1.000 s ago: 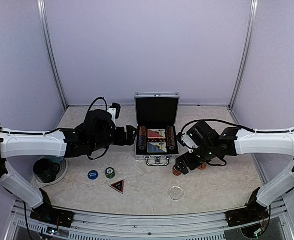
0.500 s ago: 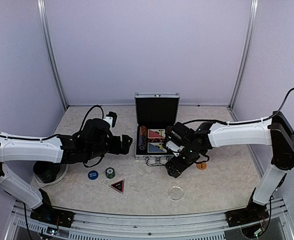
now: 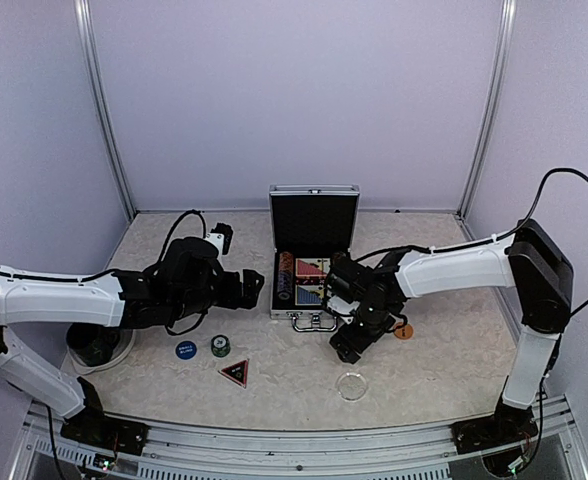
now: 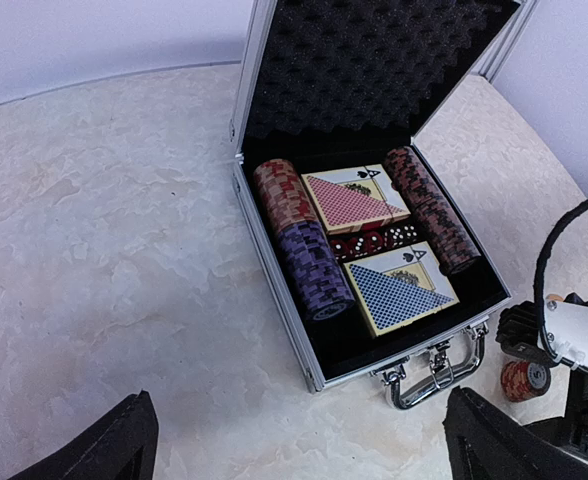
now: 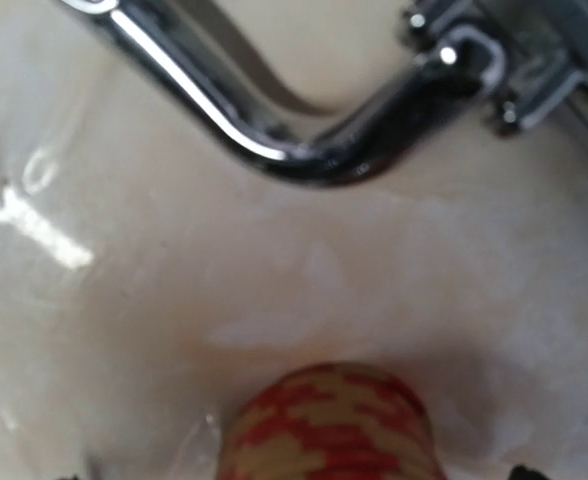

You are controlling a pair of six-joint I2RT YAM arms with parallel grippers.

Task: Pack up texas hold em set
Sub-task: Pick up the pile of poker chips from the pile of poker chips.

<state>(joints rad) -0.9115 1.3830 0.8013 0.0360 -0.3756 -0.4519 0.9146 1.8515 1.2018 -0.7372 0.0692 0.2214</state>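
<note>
The silver case (image 3: 314, 316) of the texas hold em set stands open, lid up. It holds chip rows (image 4: 302, 240), two card decks (image 4: 399, 290) and dice. My left gripper (image 3: 257, 285) hovers open left of the case, its fingertips (image 4: 124, 440) wide apart over bare table. My right gripper (image 3: 343, 347) is low in front of the case handle (image 5: 304, 150). It is open around a red-and-tan chip stack (image 5: 334, 425) that stands between its fingers with a gap on each side. On the table lie a blue button (image 3: 185, 350), green chips (image 3: 220, 346), a triangle marker (image 3: 234, 372) and an orange button (image 3: 403, 331).
Dark cups on a clear plate (image 3: 99, 342) stand at the near left under my left arm. A small clear disc (image 3: 352, 386) lies near the front, right of centre. Enclosure walls and corner posts ring the table.
My right arm lowered its gripper close to the table, moving it slightly left. My left gripper pulled back from the case's left wall.
</note>
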